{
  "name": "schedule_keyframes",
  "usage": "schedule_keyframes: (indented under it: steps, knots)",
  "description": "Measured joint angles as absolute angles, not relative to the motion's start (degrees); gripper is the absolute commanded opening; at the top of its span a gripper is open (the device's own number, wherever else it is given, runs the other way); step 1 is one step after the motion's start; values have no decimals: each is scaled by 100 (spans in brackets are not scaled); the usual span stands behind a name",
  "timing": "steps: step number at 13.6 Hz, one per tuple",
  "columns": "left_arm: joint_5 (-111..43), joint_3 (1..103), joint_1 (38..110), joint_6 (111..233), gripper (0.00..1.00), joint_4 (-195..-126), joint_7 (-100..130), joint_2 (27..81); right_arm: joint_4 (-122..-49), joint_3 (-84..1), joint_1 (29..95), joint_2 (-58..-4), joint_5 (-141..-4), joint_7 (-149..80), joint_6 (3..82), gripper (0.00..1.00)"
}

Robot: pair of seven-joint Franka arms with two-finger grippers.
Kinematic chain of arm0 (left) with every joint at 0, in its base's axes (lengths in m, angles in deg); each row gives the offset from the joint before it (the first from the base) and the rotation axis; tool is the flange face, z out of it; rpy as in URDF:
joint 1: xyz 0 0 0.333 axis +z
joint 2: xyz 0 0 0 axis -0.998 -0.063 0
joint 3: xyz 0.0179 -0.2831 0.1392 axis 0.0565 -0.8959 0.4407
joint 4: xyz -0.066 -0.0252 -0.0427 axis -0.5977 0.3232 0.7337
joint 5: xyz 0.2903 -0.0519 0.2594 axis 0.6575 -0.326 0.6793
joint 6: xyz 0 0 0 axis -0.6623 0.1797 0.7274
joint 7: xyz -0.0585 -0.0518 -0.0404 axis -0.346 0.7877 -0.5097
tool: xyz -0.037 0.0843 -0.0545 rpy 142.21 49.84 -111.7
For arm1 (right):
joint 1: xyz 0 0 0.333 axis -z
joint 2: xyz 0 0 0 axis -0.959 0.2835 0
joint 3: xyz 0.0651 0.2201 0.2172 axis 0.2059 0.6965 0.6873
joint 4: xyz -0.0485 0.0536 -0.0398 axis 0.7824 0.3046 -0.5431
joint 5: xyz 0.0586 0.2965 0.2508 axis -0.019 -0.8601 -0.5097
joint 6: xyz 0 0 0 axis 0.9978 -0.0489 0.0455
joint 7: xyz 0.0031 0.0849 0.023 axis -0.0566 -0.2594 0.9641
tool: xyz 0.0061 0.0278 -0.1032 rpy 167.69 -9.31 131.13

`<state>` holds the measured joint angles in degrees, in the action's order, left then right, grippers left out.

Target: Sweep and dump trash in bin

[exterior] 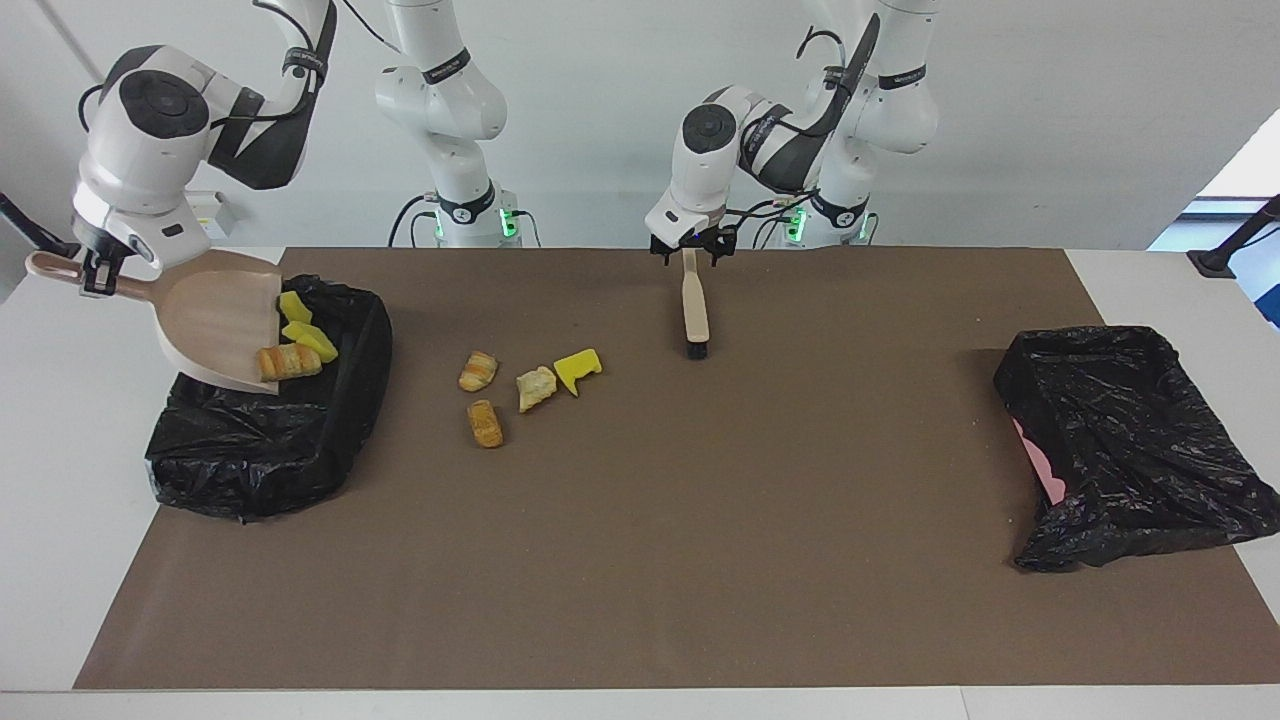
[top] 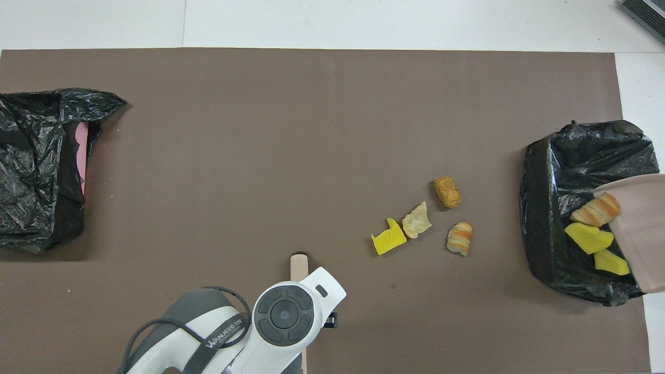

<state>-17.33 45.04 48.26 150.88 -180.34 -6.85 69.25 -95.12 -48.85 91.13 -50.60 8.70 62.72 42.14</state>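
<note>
My right gripper (exterior: pixel 98 275) is shut on the handle of the beige dustpan (exterior: pixel 215 320), which is held tilted over the black-lined bin (exterior: pixel 270 440) at the right arm's end. Two yellow sponge bits (exterior: pixel 305 335) and one bread-like piece (exterior: pixel 290 361) sit at the pan's lower lip, also seen in the overhead view (top: pixel 589 237). Several more trash chunks lie on the brown mat beside that bin: a yellow sponge bit (exterior: pixel 578 371), a pale crust (exterior: pixel 536 388) and two bread pieces (exterior: pixel 478 371). My left gripper (exterior: pixel 690 245) is letting go of a wooden brush (exterior: pixel 694 305), bristles down at the mat.
A second black-bagged bin (exterior: pixel 1130 450) with a pink patch showing sits at the left arm's end of the brown mat (exterior: pixel 700 560). White table edges surround the mat. In the overhead view my left arm's wrist (top: pixel 286 311) covers most of the brush.
</note>
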Motion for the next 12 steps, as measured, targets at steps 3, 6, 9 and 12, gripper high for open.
schedule_keyframes:
  steps: [3, 6, 9, 12]
  knots:
    - [-1272, 4545, 5425, 15013, 100, -17129, -526, 6753, -9487, -4862, 8928, -5081, 1208, 6273, 4218, 0]
    - [-1190, 4579, 6278, 14142, 100, -16014, 465, 6685, -9406, -4864, 8915, -5339, 1220, 6186, 3936, 0]
    - [-1186, 4593, 6969, 13448, 100, -15171, 1354, 6684, -9378, -4789, 8912, -5788, 1216, 5658, 3108, 0]
    - [-1173, 4606, 7475, 12912, 100, -14528, 1805, 6693, -9385, -4535, 8907, -6080, 841, 4950, 2340, 0]
